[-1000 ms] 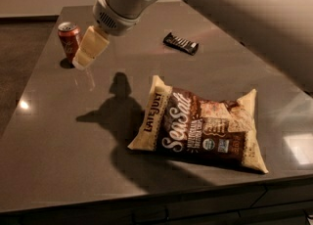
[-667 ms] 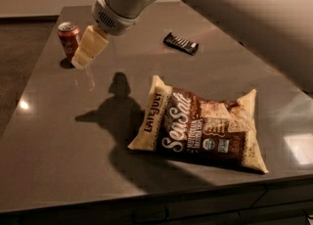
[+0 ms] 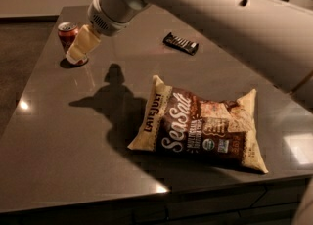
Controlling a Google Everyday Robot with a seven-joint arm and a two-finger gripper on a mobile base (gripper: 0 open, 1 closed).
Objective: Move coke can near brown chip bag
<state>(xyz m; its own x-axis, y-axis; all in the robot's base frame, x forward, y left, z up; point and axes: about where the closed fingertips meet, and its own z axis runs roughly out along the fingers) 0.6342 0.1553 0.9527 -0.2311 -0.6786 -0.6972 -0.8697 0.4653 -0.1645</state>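
Nearest, the brown chip bag (image 3: 198, 126) lies flat on the worktop (image 3: 63, 155) in the same place as a second ago. Its contents are hidden. Farther back on the left, the gripper (image 3: 78, 50) has edged over to the coke can (image 3: 66, 31) and now overlaps the can's lower right side, where earlier it hung just beside it. Whether the gripper is spread or pressed together cannot be told. The can stands upright near the far left edge, well apart from the bag. Counted: one bag, one can, and one black snack bar (image 3: 180, 43) lying farthest back, unmoved.
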